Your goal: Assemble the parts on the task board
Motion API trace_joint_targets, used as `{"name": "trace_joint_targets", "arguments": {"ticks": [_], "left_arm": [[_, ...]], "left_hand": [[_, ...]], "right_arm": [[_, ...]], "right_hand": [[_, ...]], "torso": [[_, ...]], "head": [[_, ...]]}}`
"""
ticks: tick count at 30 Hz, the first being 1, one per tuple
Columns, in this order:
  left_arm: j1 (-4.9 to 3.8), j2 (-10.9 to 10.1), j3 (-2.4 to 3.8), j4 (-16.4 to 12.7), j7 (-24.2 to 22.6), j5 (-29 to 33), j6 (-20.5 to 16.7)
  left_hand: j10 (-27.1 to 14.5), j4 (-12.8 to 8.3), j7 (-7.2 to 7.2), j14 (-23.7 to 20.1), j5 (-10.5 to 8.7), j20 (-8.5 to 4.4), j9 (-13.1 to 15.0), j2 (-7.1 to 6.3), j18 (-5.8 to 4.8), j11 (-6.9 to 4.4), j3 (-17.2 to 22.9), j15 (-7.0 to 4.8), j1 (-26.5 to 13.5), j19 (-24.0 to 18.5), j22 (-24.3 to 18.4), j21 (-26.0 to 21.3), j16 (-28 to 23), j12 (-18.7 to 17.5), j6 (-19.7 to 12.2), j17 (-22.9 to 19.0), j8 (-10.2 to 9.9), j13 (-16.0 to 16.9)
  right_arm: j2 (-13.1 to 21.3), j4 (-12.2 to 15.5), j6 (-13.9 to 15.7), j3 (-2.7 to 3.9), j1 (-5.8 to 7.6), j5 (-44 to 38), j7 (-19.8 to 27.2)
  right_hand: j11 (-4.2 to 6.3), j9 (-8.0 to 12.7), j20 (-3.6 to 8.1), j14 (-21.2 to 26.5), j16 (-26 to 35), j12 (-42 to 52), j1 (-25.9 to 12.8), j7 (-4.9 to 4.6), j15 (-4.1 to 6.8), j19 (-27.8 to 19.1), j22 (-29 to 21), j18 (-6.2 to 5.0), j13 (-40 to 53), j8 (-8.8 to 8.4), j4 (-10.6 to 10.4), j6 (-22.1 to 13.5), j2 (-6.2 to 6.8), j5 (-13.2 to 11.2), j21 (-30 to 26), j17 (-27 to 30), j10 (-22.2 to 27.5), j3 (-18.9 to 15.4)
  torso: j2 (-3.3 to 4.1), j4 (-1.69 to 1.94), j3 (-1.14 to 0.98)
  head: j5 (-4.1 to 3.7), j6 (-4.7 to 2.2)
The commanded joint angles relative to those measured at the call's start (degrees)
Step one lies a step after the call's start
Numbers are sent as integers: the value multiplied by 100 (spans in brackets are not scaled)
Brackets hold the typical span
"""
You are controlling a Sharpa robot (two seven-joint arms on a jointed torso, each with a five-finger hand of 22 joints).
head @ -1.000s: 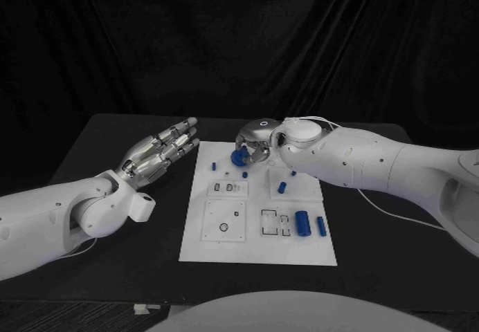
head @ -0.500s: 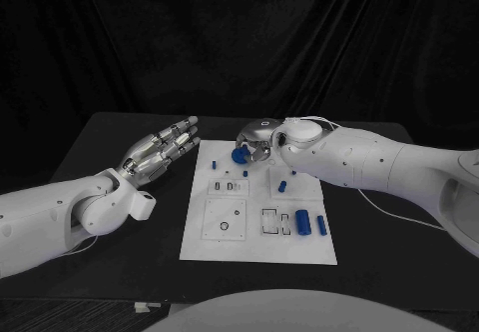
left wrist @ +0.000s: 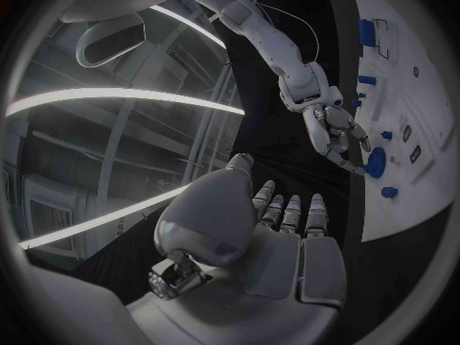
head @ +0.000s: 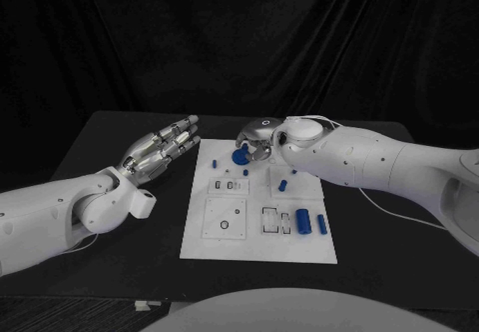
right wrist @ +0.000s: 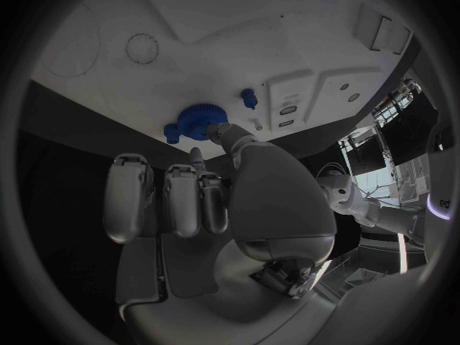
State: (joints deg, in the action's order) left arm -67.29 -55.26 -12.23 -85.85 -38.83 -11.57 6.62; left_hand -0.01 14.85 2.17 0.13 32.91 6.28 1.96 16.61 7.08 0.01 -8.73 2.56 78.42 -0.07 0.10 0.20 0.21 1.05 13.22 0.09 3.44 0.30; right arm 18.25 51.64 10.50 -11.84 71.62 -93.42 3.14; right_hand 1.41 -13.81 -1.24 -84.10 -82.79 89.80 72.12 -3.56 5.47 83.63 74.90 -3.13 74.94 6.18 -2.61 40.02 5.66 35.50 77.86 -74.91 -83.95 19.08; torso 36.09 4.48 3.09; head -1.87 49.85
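Item: blue gear (head: 239, 157), pinched by your right robot hand (head: 255, 142) at the task board (head: 259, 250)'s far edge. Left robot hand (head: 160, 149): empty, fingers spread, beside the board. Risk: the shallow fingertip pinch may let the gear tilt or slip during seating.

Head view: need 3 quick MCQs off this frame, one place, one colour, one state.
1. Where is the right hand?
A. over the board's far edge
B. at the board's near edge
C. off the table

2. What colour are the small parts on the board?
A. red
B. blue
C. green

3. How is the left hand?
A. clutching a part
B. pressing on the board
C. open, holding nothing

Answers: 1 A, the hand sits at the far edge by the blue gear. 2 B, like the blue cylinder. 3 C, fingers apart beside the board.
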Motion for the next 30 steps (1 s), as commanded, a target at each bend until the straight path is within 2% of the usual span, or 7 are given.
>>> {"name": "trace_joint_targets", "arguments": {"ticks": [1,15,19,20,21,23,30], "left_arm": [[5,16,5,5,-87,1,79],[5,23,5,24,-74,1,99],[5,17,5,33,-71,1,102],[5,17,5,36,-70,1,102],[5,18,5,40,-69,1,103],[6,18,5,46,-65,1,103],[10,13,5,55,-46,1,108]], "left_hand": [[11,5,29,-13,27,37,7,-17,67,49,45,35,53,7,-10,-20,-21,31,39,-9,25,6],[14,10,51,-13,28,38,10,-17,72,75,57,28,49,7,-10,-20,-21,44,65,-9,36,10],[14,10,51,-13,28,38,10,-17,72,75,57,28,49,7,-10,-20,-21,44,65,-9,36,10],[14,10,51,-13,28,38,10,-17,72,75,57,28,49,7,-10,-20,-21,44,65,-9,36,10],[14,10,51,-13,28,38,10,-17,72,75,57,28,49,7,-10,-20,-21,44,65,-9,36,10],[14,11,61,-13,27,38,9,-20,76,88,63,25,48,7,-10,-20,-21,44,60,-9,37,10],[10,16,-22,-13,22,58,-16,-37,76,4,80,48,37,7,-10,-20,-21,20,-102,-9,-13,3]], "right_arm": [[12,12,-46,1,-11,-31,-74],[123,97,111,1,0,-31,6],[406,403,611,0,110,-31,99],[493,500,706,0,148,-31,101],[612,630,812,0,199,-31,94],[822,855,951,0,289,-31,67],[1767,1697,1185,-2,543,146,-104]], "right_hand": [[48,46,21,-348,43,20,14,5,-6,-54,562,-52,1506,-79,44,-93,-32,65,-65,-310,-605,78],[79,145,46,-331,97,20,86,40,20,-92,523,-69,1506,-141,157,-216,-98,73,-148,-243,-605,211],[67,175,43,-341,93,20,-83,25,11,-51,569,-54,1506,-47,101,39,-98,-732,-115,-262,-605,103],[65,185,40,-345,88,20,-153,22,9,-41,579,-50,1506,-33,52,74,-99,-1024,-107,-272,-605,41],[67,204,39,-348,90,20,-307,28,8,-24,596,-46,1506,-20,-69,115,-100,-1551,-94,-270,-605,-98],[70,224,39,-352,88,20,-426,37,10,-11,610,-44,1506,-1,-175,164,-102,-1981,-89,-276,-605,-241],[80,321,48,-374,37,20,-691,47,19,58,702,-17,1506,-46,-510,104,-60,-2803,-5,-351,-605,-705]], "torso": [[0,-1,0],[0,0,0],[-1,0,-1],[-1,-1,-1],[-2,-1,-1],[-3,-2,-1],[-3,-1,0]], "head": [[3,12],[12,-16],[28,-42],[32,-39],[36,-31],[35,-25],[60,-31]]}}
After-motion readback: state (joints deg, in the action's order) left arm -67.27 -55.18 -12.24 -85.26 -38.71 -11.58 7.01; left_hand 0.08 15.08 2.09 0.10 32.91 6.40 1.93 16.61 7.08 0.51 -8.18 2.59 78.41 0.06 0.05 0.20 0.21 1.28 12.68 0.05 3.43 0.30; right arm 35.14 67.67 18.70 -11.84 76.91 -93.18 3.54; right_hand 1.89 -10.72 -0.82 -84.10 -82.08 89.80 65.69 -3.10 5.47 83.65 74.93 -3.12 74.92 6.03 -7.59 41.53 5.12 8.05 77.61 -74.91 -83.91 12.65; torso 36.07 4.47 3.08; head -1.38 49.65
